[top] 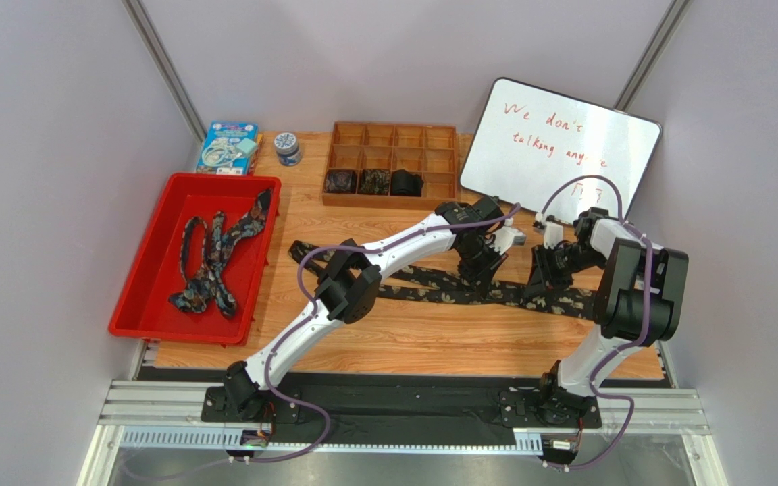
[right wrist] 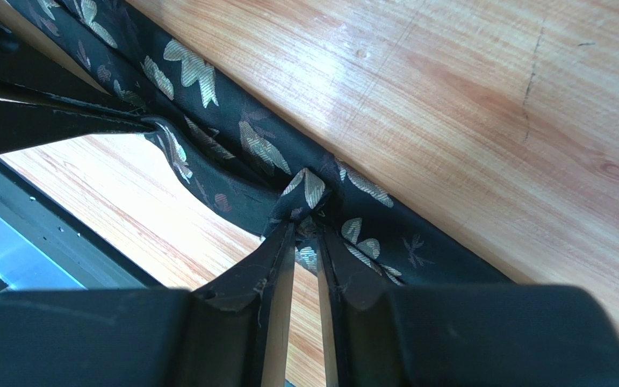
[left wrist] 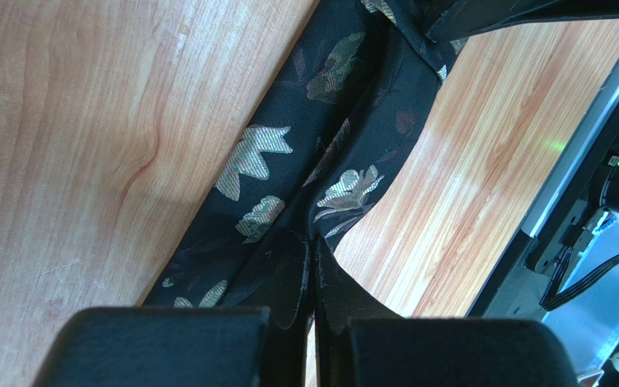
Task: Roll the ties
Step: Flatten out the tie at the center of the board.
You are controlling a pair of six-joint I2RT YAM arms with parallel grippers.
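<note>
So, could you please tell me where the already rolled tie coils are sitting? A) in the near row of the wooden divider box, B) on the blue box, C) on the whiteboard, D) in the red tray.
A: three dark coils sit side by side in the near row of the wooden divider box, whereas the red tray holds only loose ties, uncoiled.

A long tie [top: 464,296] of dark fabric with pale leaf-like speckles stretches left to right across the middle of the wooden table [top: 413,344], partly doubled over itself, while loose ties [top: 216,258] lie tangled in the red tray [top: 134,294] at the left and three rolled coils [top: 374,182] sit in the near row of the far compartment box [top: 395,128].
</note>
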